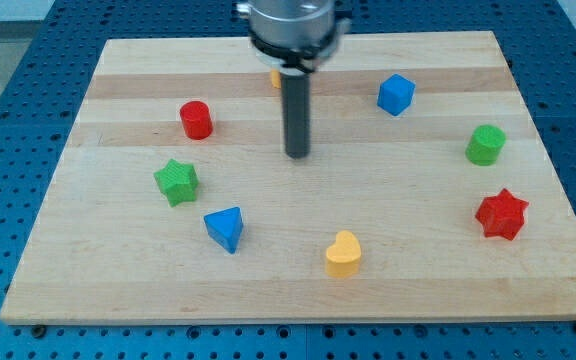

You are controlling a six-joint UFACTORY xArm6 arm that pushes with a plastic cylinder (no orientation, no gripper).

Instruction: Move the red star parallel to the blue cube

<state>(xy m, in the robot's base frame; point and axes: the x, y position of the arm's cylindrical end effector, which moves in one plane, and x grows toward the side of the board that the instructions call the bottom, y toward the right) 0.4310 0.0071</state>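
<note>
The red star (pixel 501 213) lies near the board's right edge, low in the view. The blue cube (pixel 395 94) sits in the upper right part of the board. My tip (pixel 297 155) rests on the board near the middle, left of the blue cube and far to the upper left of the red star, touching no block.
A red cylinder (pixel 196 119) is at upper left, a green star (pixel 177 181) at left, a blue triangular block (pixel 225 228) at lower left, a yellow heart (pixel 343 254) at bottom centre, a green cylinder (pixel 486 144) at right. An orange block (pixel 275 77) shows partly behind the rod.
</note>
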